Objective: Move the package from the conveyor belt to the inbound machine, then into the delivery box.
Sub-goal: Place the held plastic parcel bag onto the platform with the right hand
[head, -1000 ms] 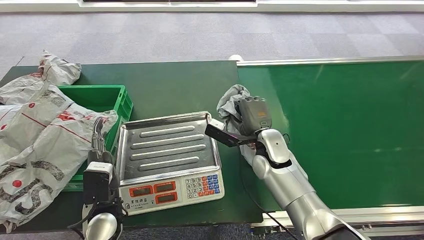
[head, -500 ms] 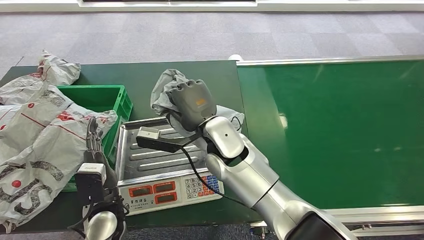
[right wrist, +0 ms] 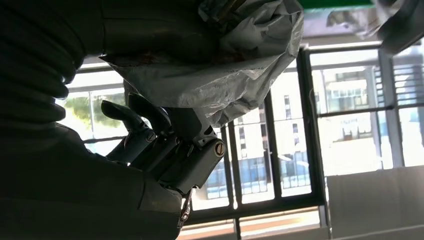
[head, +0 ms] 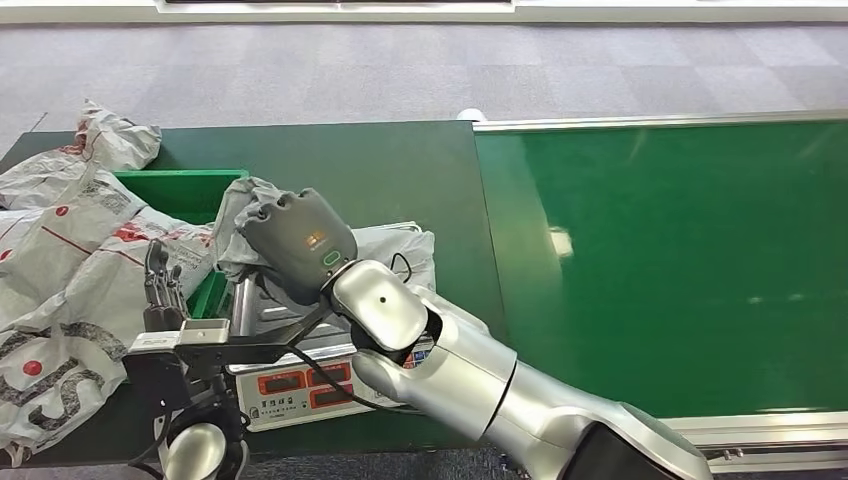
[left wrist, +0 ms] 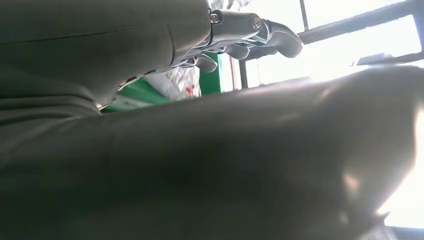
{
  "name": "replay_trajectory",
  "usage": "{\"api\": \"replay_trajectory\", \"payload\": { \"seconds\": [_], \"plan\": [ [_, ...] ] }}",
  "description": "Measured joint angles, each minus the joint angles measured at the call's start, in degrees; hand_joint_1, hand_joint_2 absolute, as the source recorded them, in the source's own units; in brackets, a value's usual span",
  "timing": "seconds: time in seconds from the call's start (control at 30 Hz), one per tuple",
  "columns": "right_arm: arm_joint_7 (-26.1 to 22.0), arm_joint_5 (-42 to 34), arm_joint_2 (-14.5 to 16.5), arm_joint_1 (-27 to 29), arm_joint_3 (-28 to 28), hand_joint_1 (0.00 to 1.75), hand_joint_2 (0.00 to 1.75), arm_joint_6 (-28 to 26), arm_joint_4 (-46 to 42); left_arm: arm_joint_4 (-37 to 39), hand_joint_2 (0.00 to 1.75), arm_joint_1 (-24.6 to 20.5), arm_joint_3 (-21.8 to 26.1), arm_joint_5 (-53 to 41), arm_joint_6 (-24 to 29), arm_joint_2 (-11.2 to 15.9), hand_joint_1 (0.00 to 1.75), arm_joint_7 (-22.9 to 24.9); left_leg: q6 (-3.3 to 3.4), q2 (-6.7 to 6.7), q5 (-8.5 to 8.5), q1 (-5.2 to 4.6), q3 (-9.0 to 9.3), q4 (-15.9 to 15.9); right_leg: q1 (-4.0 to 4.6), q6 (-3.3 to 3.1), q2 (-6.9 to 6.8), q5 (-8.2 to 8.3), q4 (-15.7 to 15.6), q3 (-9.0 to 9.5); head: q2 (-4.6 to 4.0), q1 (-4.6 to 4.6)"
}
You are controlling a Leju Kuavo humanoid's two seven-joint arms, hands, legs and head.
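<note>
**Operator:** Report the position of the package and the hand carrying it.

**Technician:** The crumpled grey plastic mailing package [head: 240, 215] is gripped in the right hand [head: 295, 243]. The right wrist view shows the grey film bunched against the palm with dark fingers [right wrist: 135, 120] curled beneath it. In the head view the package hangs over the far left corner of the ribbed steel weighing scale with red displays and a blue keypad [head: 330, 375], at the far right corner of the green plastic delivery crate [head: 170, 185]. Part of the film trails across the scale's far edge.

**Operator:** State of the left hand?

**Technician:** The left hand [head: 160, 290] stands beside the crate with its fingers upright, held close together, nothing between them. I read it as unoccupied.

**Operator:** Which step is in hand?

**Technician:** The shiny green conveyor belt [head: 680, 260] carries nothing, so pickup is judged complete. The package sits at the boundary between scale and crate. Whether weighing has been done cannot be told, so I leave open whether placing on the scale or placing in the crate is in hand.

**Operator:** What does the next move call for?

**Technician:** Lay the package down, on the scale if it is still unweighed or in the crate if it has been weighed, then spread the fingers. Note: white printed mail bags [head: 70, 270] overhang the crate's left side, narrowing the opening. Loose film may catch on the crate rim.
</note>
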Motion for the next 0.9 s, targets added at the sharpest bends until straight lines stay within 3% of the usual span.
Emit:
{"api": "replay_trajectory", "payload": {
  "seconds": [0.1,0.23,0.47,0.67,0.9],
  "plan": [
    [-0.8,-5.3,0.0,0.0,2.0,1.75,1.75,0.3,1.6,-1.9,0.0,0.9,1.9,1.5,1.6,-0.8,0.0,-1.2,0.0,-0.01,0.0,0.0,-0.01,0.0,0.0,0.0,-0.01,0.0,0.0,0.0,0.0,0.0],
    [-1.8,-10.7,0.0,-0.1,3.1,0.0,1.75,0.7,5.1,-4.4,0.0,1.8,4.6,3.7,4.3,-1.9,0.0,-3.9,0.0,-0.02,0.0,0.0,0.0,0.0,-0.01,0.0,-0.02,0.01,0.0,0.02,0.0,0.01],
    [-2.3,-15.5,0.0,-0.2,4.3,0.0,1.75,1.1,11.1,-8.3,0.0,3.5,6.8,6.2,10.4,-3.4,0.0,-9.3,0.0,-0.03,0.0,0.0,0.0,0.0,0.0,-0.01,-0.03,0.01,0.0,0.02,0.0,0.0],
    [-3.1,-14.0,-0.2,-1.0,4.0,0.0,1.75,0.0,13.3,-11.0,0.0,3.7,7.4,2.7,12.6,-3.5,0.0,-9.9,0.0,0.0,0.0,0.0,0.0,0.0,0.0,-0.01,0.0,0.01,0.0,0.0,0.0,0.0],
    [-6.4,-13.7,-0.5,-2.3,-3.1,0.0,1.75,0.8,13.3,-13.7,0.0,4.1,7.8,1.7,12.7,-3.6,0.0,-10.0,-0.02,-0.02,0.02,-0.01,0.01,0.0,0.0,-0.04,-0.02,0.03,0.0,0.01,0.0,0.0]
  ]
}}
